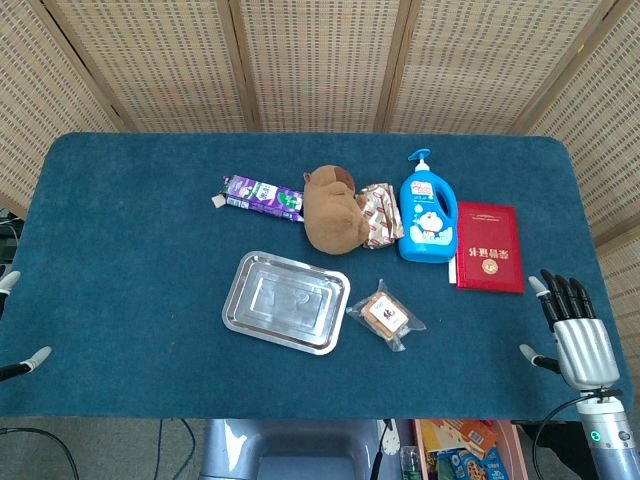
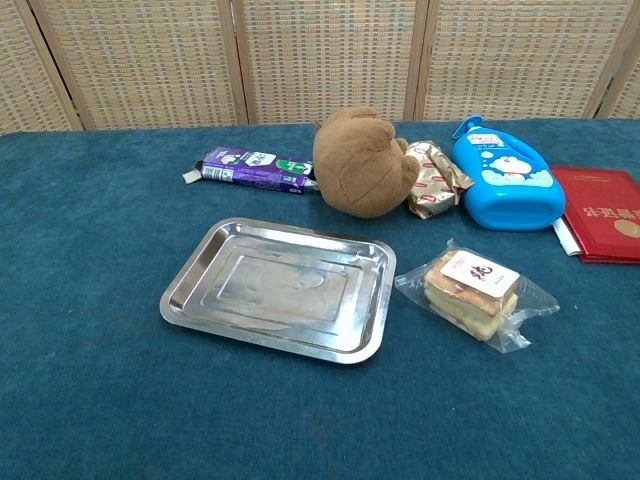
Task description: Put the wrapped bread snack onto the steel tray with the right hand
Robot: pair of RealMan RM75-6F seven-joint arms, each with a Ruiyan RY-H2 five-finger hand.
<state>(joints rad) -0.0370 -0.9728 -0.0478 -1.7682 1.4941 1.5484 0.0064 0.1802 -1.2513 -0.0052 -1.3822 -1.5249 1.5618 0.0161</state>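
The wrapped bread snack (image 1: pixel 385 315) (image 2: pixel 474 295), a tan cake in clear plastic with a white label, lies on the blue table just right of the steel tray (image 1: pixel 240 310) (image 2: pixel 190 290). The tray is bare inside. My right hand (image 1: pixel 575 330) hovers at the table's near right corner, fingers stretched out and apart, holding nothing, well to the right of the snack. Of my left hand only two fingertips (image 1: pixel 38 353) show at the left edge of the head view. Neither hand appears in the chest view.
Behind the tray lie a purple snack bar (image 1: pixel 262 196) (image 2: pixel 255 169), a brown plush toy (image 1: pixel 332 208) (image 2: pixel 362 162), a small foil packet (image 1: pixel 381 214) (image 2: pixel 432 178), a blue bottle (image 1: pixel 427 213) (image 2: pixel 505 184) on its side and a red booklet (image 1: pixel 490 246) (image 2: pixel 605 213).
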